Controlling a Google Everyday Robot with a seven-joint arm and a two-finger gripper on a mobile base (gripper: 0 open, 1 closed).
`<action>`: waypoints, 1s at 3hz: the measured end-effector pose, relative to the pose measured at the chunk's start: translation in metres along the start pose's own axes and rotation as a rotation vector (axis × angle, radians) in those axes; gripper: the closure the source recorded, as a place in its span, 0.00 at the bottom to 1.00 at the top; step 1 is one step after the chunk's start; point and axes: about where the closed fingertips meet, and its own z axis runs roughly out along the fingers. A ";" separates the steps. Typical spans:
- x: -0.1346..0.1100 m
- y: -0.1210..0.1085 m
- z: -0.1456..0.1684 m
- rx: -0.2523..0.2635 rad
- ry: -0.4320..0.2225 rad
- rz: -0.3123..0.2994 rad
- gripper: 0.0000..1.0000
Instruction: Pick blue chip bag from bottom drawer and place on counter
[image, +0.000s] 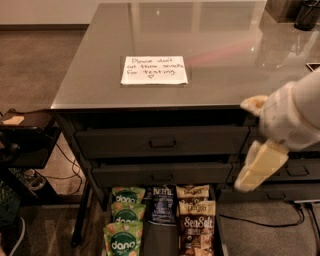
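Note:
The blue chip bag (162, 204) stands in the middle column of the open bottom drawer (159, 241), between green bags and brown bags. The counter (210, 35) is a reflective grey top with a white handwritten note (154, 70). My gripper (247, 142) is at the right, in front of the counter's front edge and the upper drawers, above and to the right of the blue bag. Its two cream fingers (260, 165) are spread apart and hold nothing.
Green "dang" bags (125, 222) fill the left column and brown "SeaSalt" bags (196, 222) the right. Two shallower drawers (160, 142) sit just above the bottom drawer. A small dark side table (25, 132) stands at the left. Cables (260, 220) lie on the floor.

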 end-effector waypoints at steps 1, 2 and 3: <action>0.008 0.024 0.068 -0.027 -0.066 -0.023 0.00; 0.016 0.033 0.135 -0.068 -0.109 -0.003 0.00; 0.017 0.030 0.140 -0.058 -0.113 0.004 0.00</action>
